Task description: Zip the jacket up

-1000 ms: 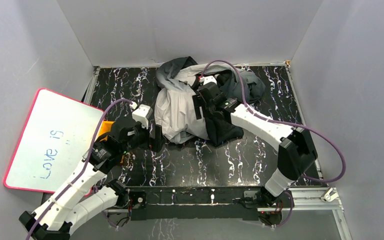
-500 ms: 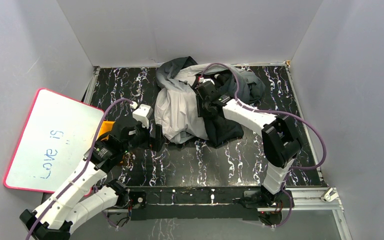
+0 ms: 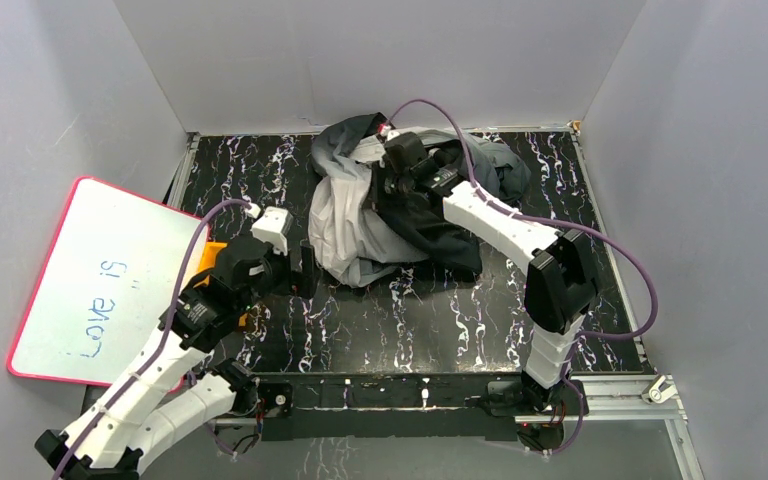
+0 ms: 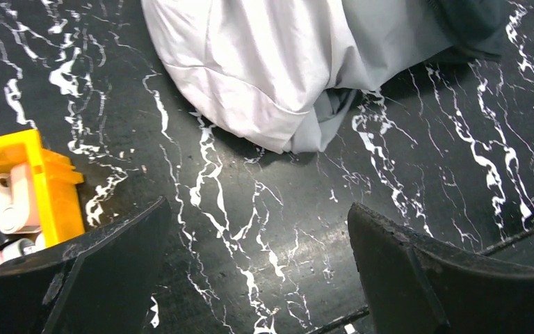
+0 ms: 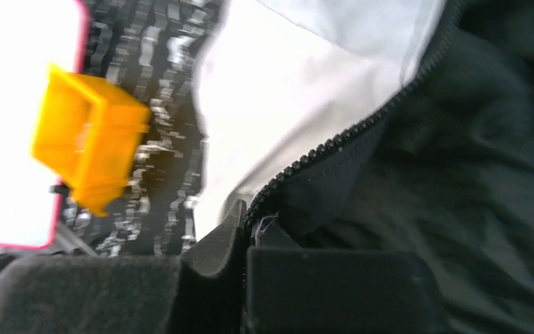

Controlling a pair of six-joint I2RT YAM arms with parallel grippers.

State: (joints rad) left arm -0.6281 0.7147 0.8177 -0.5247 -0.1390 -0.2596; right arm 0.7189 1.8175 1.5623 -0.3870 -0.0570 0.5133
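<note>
Right jaws pinch the jacket (image 3: 350,215) by its zipper edge (image 5: 334,141), likely to expose the teeth; left jaws hang spread, pale hem (image 4: 278,132) just ahead.

Left pincer (image 4: 257,216) hangs well above the table, fingers spread wide. Right pincer (image 5: 247,233), arm stretched far forward, is pinched tight on the jacket (image 5: 306,90) at its zipper edge.
</note>
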